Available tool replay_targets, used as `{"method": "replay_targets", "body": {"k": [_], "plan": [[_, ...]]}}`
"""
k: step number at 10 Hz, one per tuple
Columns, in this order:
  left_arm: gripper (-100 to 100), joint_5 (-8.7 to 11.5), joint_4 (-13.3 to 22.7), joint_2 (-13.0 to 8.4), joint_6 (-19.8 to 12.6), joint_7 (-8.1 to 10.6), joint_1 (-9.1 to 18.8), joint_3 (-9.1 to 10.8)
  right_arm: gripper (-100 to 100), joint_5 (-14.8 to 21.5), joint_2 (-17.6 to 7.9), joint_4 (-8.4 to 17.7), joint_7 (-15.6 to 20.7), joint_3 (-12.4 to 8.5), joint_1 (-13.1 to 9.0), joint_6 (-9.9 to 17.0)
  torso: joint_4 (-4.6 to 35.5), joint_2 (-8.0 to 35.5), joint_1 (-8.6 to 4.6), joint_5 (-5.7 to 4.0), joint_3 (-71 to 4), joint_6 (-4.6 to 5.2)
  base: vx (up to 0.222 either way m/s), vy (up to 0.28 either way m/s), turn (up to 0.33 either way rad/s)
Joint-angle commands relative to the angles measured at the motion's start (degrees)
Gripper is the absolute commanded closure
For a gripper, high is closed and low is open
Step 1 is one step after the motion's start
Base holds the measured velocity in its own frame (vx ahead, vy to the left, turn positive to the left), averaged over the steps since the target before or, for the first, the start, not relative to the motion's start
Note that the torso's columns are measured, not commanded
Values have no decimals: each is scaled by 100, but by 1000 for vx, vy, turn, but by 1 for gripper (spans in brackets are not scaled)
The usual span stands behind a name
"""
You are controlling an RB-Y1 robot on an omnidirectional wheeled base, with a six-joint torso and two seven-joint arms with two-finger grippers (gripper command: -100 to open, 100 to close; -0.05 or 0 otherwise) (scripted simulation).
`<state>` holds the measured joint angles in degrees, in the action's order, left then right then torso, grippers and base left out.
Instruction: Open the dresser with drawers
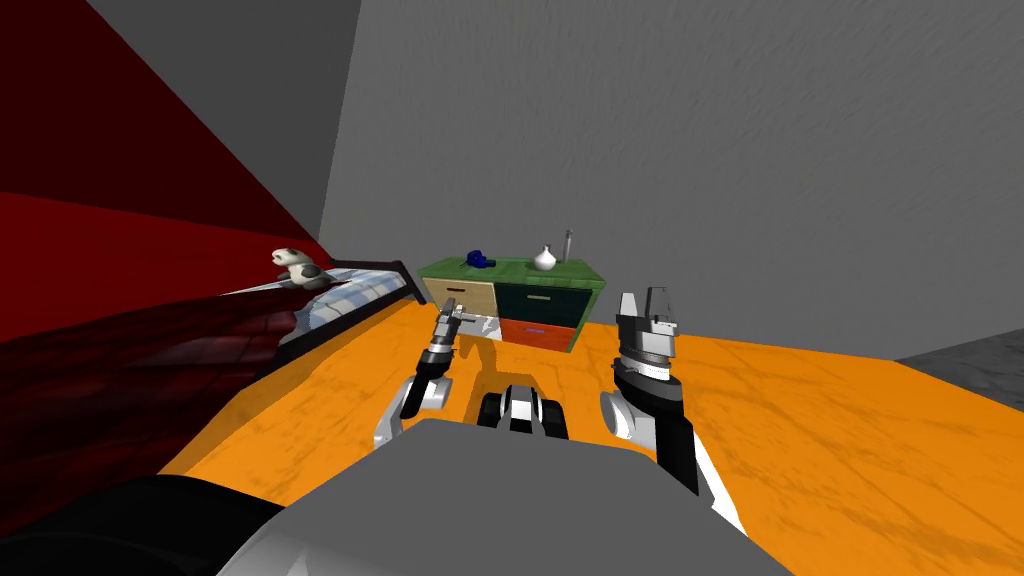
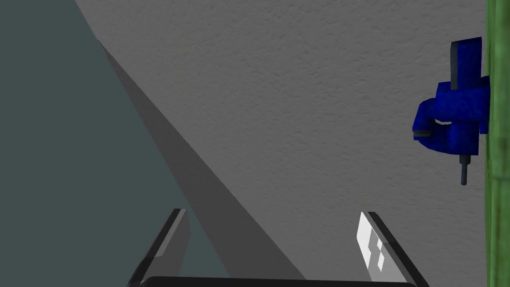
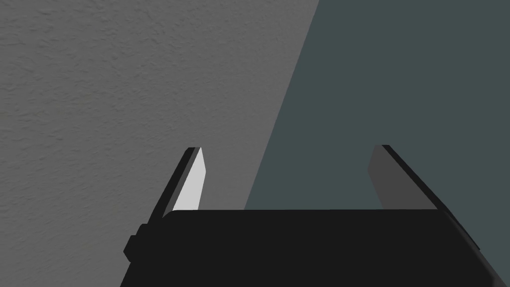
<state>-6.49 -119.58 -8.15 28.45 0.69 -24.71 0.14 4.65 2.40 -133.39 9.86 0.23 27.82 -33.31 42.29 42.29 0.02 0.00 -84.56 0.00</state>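
Over against the grey wall, past the orange floor (image 1: 800, 400), sits the dresser (image 1: 530, 300): green top, a tan drawer (image 1: 472, 296) on its left half, a dark one and an orange one beside it, all looking shut to me. Left jaws are stretched out toward the tan drawer in the head view, spread wide with nothing in them. Right jaws are raised off to the other side, also wide open and empty. What worries me is that the left wrist camera looks along the dresser's green top at bare wall, with the blue gadget (image 2: 450, 119) sticking up off it and no handle between the fingers (image 2: 371, 244). So I reckon that hand is aimed above the drawer fronts, and closing now would just pinch air. Pushing forward like that could also clip the blue gadget or the white vase (image 1: 544, 259) and knock them off. The bed (image 1: 340, 295) is right beside the dresser too, so a wide elbow swing on that side might snag it.
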Motion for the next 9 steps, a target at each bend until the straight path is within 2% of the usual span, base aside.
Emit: {"method": "replay_targets", "body": {"k": [1,9], "plan": [[-100,-59,402,-31,66,-45,53,-98,0,0,0,0,0,0,0,0,-1,-4,-2,0,-2,0,144,-82,4],[-100,-219,1568,-81,259,-162,211,-364,0,0,0,0,0,0,0,0,-4,-13,-13,-3,-7,0,127,-77,4]]}}
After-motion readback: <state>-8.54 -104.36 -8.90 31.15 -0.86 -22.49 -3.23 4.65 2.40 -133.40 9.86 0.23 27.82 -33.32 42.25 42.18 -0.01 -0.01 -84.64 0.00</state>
